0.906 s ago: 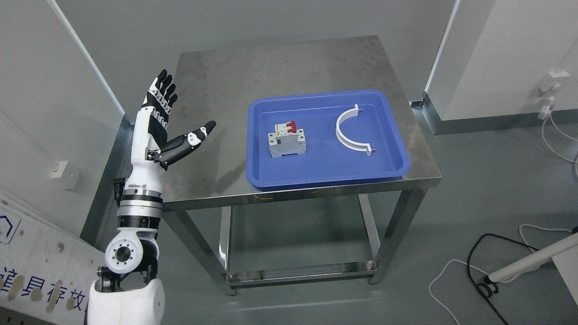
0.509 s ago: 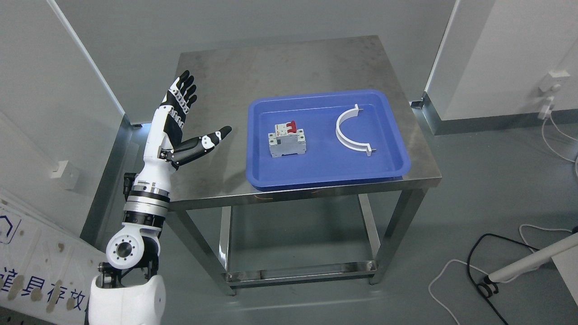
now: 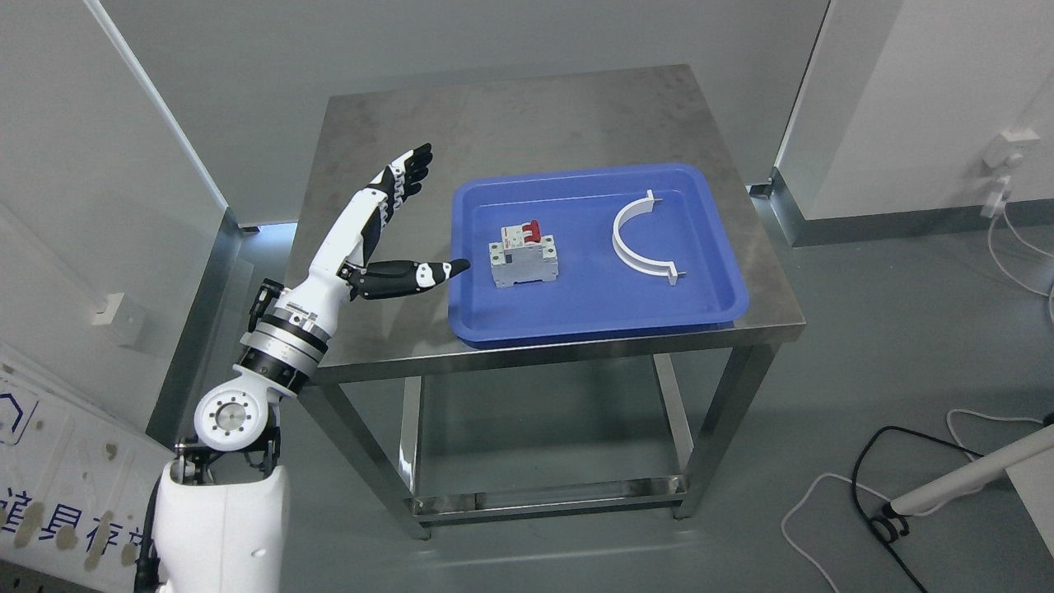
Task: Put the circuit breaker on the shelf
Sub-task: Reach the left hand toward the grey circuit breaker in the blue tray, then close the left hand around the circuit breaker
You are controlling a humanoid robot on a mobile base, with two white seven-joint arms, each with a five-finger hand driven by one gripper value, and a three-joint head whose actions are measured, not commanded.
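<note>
1. The robot's white-and-black left hand (image 3: 387, 226) has swung rightward across the bare steel of the square stainless-steel table (image 3: 510, 123); a moment ago it stood upright near the table's left edge, and now it leans in low towards the shallow blue plastic tray (image 3: 725, 284)
2. Its fingers (image 3: 409, 170) are spread and straight, holding nothing, with the thumb (image 3: 428, 270) stretched out sideways so that its tip sits at the tray's left rim
3. The small grey circuit breaker with red switch levers (image 3: 524, 255) has not moved: it stands in the left half of the tray, a little right of the thumb tip and not yet touched
4. A white half-ring plastic clamp (image 3: 644, 239) lies in the tray's right half, well apart from the breaker, so it should not get in the way of a grasp
5. The change reads as the reach stage nearly done; the hand is opened wide enough to bracket the breaker, but closing, lifting and carrying all remain
6. No shelf for the breaker shows in this view apart from the table's lower rail, and the right arm is out of sight
</note>
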